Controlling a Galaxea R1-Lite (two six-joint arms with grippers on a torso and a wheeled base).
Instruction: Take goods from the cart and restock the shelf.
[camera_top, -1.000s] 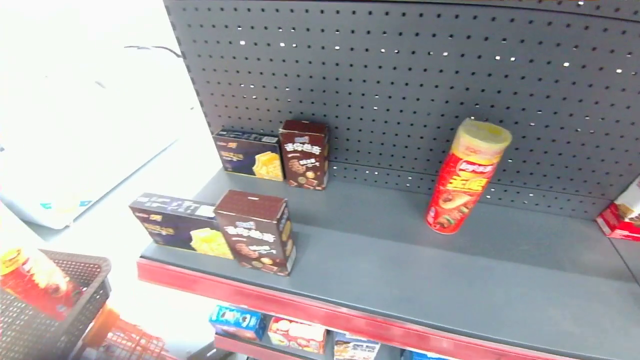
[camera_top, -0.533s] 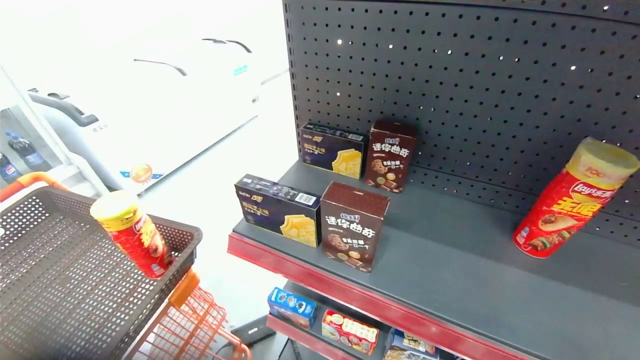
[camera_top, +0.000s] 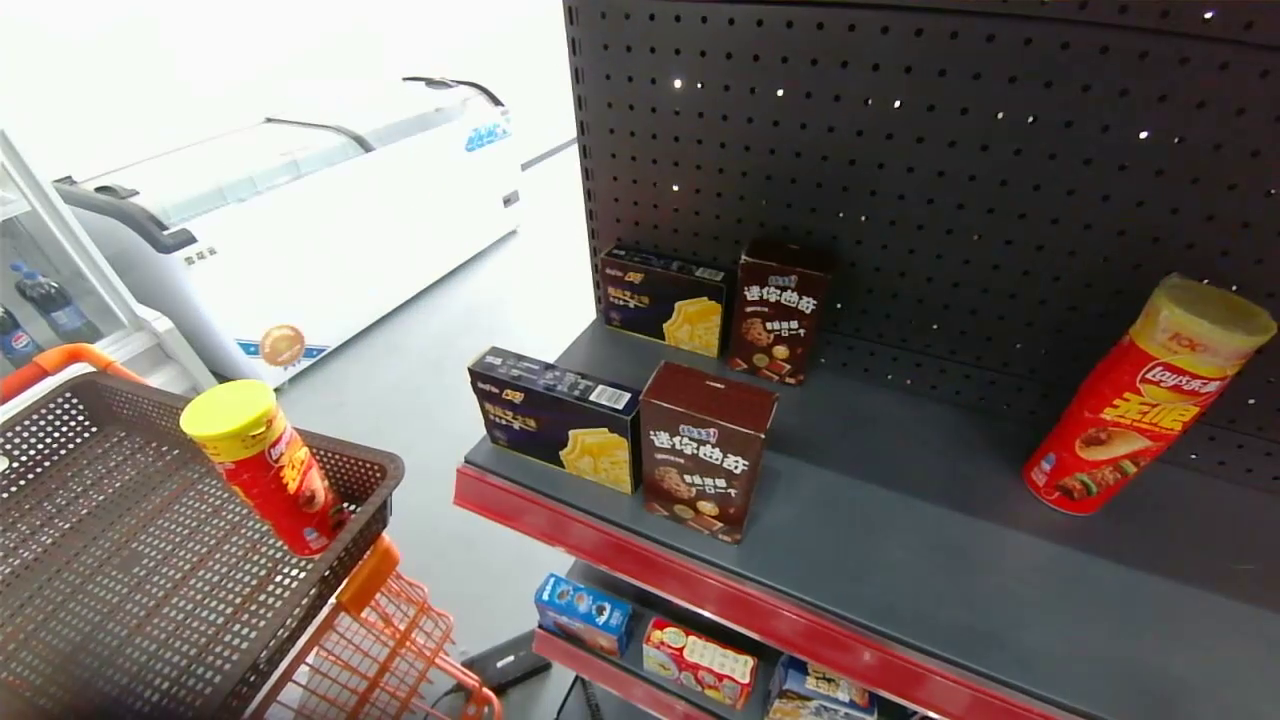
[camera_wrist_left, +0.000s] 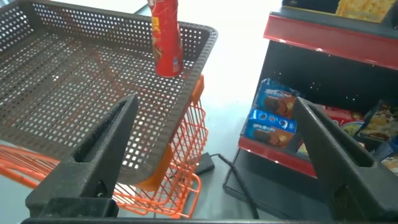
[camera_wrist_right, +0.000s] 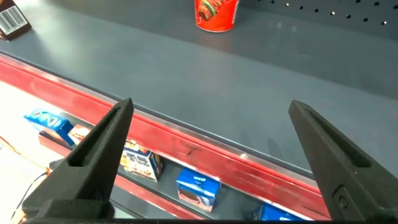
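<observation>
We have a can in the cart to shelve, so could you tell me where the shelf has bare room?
The widest bare stretch of the shelf runs between the front brown box and the shelved chip can, out to the front edge. The left end is crowded: the front blue box, rear blue box and rear brown box stand there.
</observation>
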